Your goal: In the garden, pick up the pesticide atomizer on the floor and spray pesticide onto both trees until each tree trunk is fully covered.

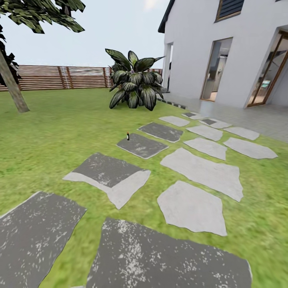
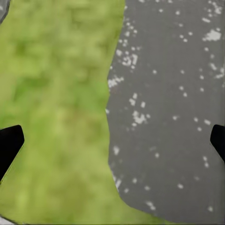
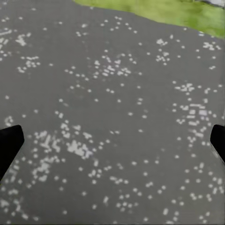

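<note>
Two rows of grey paving stones (image 1: 200, 172) run across the green lawn (image 1: 52, 136) from the near edge of the head view toward a white house (image 1: 208, 48) at the right. The stones on the left are darker and speckled with white; those on the right are paler. The pesticide atomizer (image 1: 128, 136) stands upright, small and dark, at the left edge of one of the darker stones (image 1: 142, 146) about midway up the path, right where stone meets grass. It is well apart from the robot. Beyond it grows a broad-leaved plant (image 1: 136, 86) with dark striped leaves, near the corner of the house. At the far left a leaning tree trunk (image 1: 12, 86) of mottled grey-brown bark rises from the grass, with dark foliage overhead. A brown fence (image 1: 60, 77) of horizontal slats closes the lawn behind it.

In the left wrist view, the left gripper (image 2: 112, 140) hangs over the border between blurry grass and a dark speckled stone (image 2: 173, 108); its black fingertips (image 2: 9, 143) show at opposite edges of the picture, so the jaws are spread wide with nothing between them. In the right wrist view, the right gripper (image 3: 112, 143) hangs above a dark speckled stone (image 3: 108, 117) with a strip of grass at its far edge; its fingertips (image 3: 9, 143) likewise sit at opposite edges, jaws spread and holding nothing.
</note>
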Robot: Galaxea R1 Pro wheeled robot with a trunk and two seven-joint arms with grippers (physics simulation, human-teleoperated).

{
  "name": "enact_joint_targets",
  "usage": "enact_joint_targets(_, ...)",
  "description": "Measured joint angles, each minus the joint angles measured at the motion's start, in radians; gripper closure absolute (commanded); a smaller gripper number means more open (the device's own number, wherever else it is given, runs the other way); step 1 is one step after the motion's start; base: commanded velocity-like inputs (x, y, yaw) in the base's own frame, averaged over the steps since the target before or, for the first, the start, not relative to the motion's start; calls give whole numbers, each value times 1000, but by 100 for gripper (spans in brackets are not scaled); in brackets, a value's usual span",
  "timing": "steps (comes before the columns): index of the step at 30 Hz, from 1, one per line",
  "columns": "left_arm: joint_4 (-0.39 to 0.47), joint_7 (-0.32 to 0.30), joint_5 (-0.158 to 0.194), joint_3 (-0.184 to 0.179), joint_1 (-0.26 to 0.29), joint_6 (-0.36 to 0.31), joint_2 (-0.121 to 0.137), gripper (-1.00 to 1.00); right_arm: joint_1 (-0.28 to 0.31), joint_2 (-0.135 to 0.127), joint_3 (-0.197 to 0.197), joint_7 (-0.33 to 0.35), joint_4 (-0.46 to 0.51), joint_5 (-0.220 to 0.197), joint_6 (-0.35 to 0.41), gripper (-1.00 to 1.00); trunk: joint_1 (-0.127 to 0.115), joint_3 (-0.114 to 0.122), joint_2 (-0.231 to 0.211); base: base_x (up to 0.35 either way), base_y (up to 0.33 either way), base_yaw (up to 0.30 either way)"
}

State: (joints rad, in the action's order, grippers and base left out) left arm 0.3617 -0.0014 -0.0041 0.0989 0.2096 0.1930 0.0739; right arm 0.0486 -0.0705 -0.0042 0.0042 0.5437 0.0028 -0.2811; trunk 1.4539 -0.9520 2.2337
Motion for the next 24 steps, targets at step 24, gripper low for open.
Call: enact_joint_targets(24,1,0,0,0,0,0,0,-100,0,0,0,0,0,0,0,-100,0,0,0,338,0,0)
